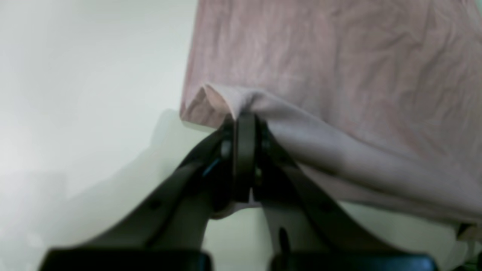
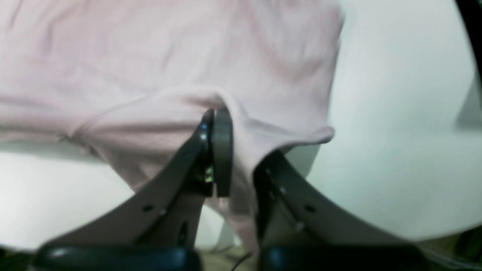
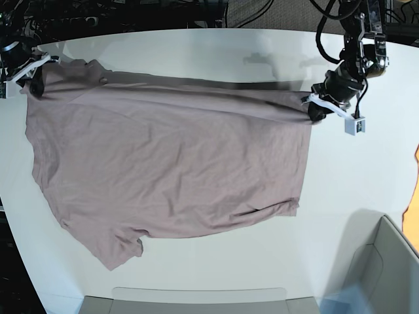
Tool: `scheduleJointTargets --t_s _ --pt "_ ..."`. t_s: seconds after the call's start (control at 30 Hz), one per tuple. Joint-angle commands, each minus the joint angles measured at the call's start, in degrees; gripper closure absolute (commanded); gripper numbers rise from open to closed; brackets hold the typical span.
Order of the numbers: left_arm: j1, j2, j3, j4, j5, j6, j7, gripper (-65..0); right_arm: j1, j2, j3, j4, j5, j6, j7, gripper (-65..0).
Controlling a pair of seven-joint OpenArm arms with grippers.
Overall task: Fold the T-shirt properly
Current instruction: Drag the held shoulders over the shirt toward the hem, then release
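The mauve T-shirt (image 3: 170, 157) lies spread on the white table (image 3: 353, 183), with a sleeve at the near left. Its far edge is stretched taut between my two grippers. My left gripper (image 3: 315, 108) is shut on the shirt's far right corner. In the left wrist view, the left gripper (image 1: 244, 118) pinches a folded bit of the T-shirt (image 1: 339, 75). My right gripper (image 3: 34, 80) is shut on the far left corner. In the right wrist view, the right gripper (image 2: 235, 139) has the T-shirt (image 2: 169, 67) running between its fingers and draped over one of them.
A grey bin (image 3: 386, 261) stands at the near right corner. A flat grey tray edge (image 3: 196, 297) lies along the near side. Cables (image 3: 196, 10) crowd the space behind the table. An orange thing (image 3: 415, 176) shows at the right edge.
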Motion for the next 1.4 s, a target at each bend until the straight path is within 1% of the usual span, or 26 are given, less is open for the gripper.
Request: scheduleJointTargets --t_s 0.0,0.07,0.13,0.27,0.43,0.5,0.73,0.93,1.2,1.3,1.37 --pt "-1.9 -0.6 0.0 0.9 -0.3 -0.1 -1.1 0.0 0.5 1.1 -0.2 0.9 -0.1 0.2 1.4 0.0" --pt "-3.7 -0.6 0.1 -0.3 -0.3 -0.1 -0.3 0.0 1.7 1.9 -2.1 0.8 -1.3 0.2 1.4 0.0" --pt "-6.6 -0.6 0.1 -3.9 -0.3 -0.1 1.0 0.0 3.2 2.4 -4.4 0.6 -3.8 0.1 1.4 0.0" --pt "-11.3 -0.5 0.2 -9.5 -0.3 -0.3 1.3 0.0 7.2 2.3 -9.0 0.5 -9.3 0.1 1.4 0.0" --pt "-15.9 -0.5 0.3 -12.7 -0.3 -0.3 1.5 0.0 12.5 2.3 -13.8 -2.4 -14.0 0.0 1.4 0.0" --pt "-17.8 -0.7 2.2 -14.5 -0.3 -0.4 1.5 0.0 14.6 2.3 -14.7 -4.0 -15.8 0.0 1.4 0.0" --pt "-23.8 -0.7 7.2 -19.6 -0.3 -0.2 1.2 0.0 20.9 2.9 -15.3 -9.4 -17.3 0.0 1.4 0.0" --pt "-28.1 -0.7 8.0 -24.5 -0.3 -0.3 1.0 0.0 25.1 6.1 -19.2 -13.8 -19.7 0.0 1.8 0.0" --pt "-32.7 -0.8 8.3 -29.1 -0.3 -0.4 0.9 0.0 32.6 8.1 -20.3 -20.9 -20.1 0.0 1.8 0.0" --pt "-34.7 -0.8 10.4 -32.6 -0.3 -0.4 0.8 0.0 35.1 8.7 -21.9 -24.3 -20.1 0.0 1.9 0.0" --pt "-35.4 -0.8 11.6 -33.5 -0.3 -0.4 -0.7 0.0 36.3 9.6 -23.2 -26.3 -20.1 0.0 1.9 0.0"
